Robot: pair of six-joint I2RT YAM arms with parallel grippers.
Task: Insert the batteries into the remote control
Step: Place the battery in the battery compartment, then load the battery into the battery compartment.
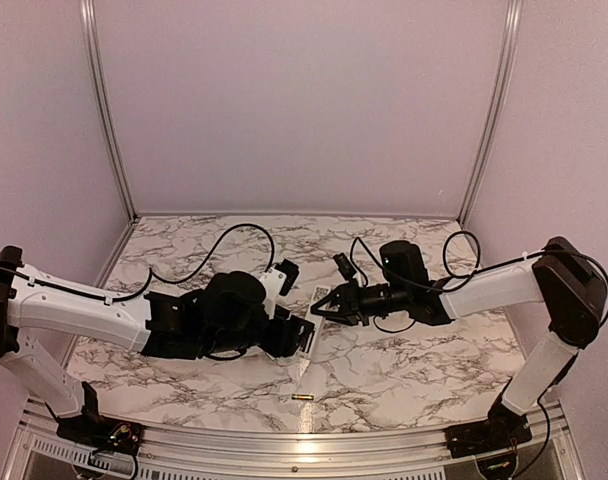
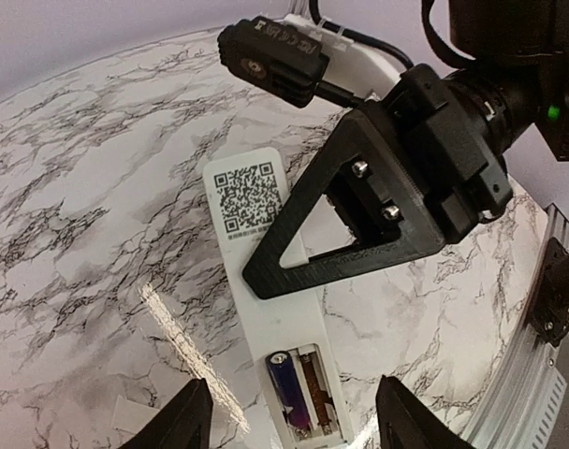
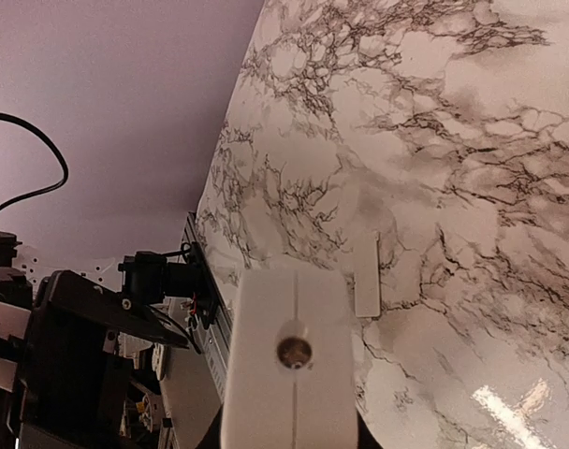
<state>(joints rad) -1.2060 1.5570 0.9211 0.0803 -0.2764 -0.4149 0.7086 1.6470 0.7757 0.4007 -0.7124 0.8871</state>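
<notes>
Left wrist view: check dark battery (image 2: pixel 286 393) seated in compartment (image 2: pixel 317 393) of remote (image 2: pixel 270 327), directly between left jaws, spread wide and holding nothing. Treat neighbouring slot as apparently vacant. Note right jaws closed on remote's far end, back face up. Find gold battery (image 1: pixel 304 398) loose on surface (image 2: pixel 97 234), well apart from both jaws, toward arm bases. Judge task roughly half done: fetch, insert, then refit probable cover (image 3: pixel 367 276) ahead of right jaws. Marble-patterned surface; plain lilac walls (image 1: pixel 304 100).
</notes>
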